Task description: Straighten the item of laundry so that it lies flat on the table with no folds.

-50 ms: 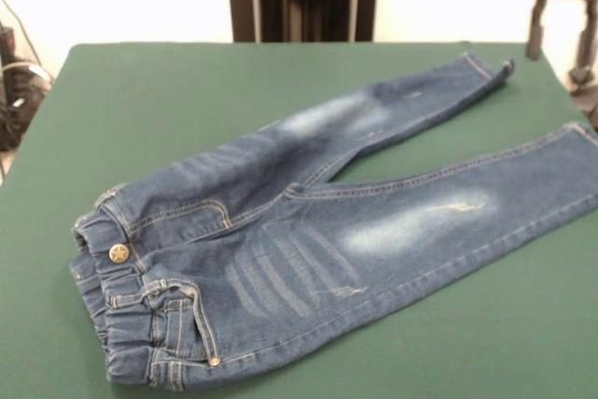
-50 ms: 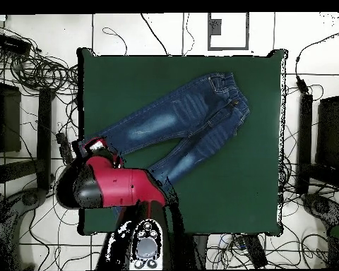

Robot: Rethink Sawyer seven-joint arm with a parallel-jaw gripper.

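The item of laundry (image 1: 308, 231), a small pair of blue jeans with pale faded patches, lies spread on the green table (image 1: 168, 109). Its elastic waistband and brass button (image 1: 119, 252) sit at the near left. The two legs splay in a V toward the right. The far leg ends in a slightly curled cuff (image 1: 491, 67), while the near leg runs past the right edge of the picture. My gripper (image 1: 561, 58) hangs open and empty at the table's far right corner, apart from the cloth. In the overhead view the jeans (image 2: 179, 120) lie diagonally, and the red arm (image 2: 112, 185) covers one cuff.
Bare green cloth surrounds the jeans on the far left (image 1: 140, 91) and near right (image 1: 505, 324). Cables (image 2: 38, 67) and dark equipment (image 2: 328, 134) ring the table on the floor. The table's edges (image 2: 282, 141) show on all sides from above.
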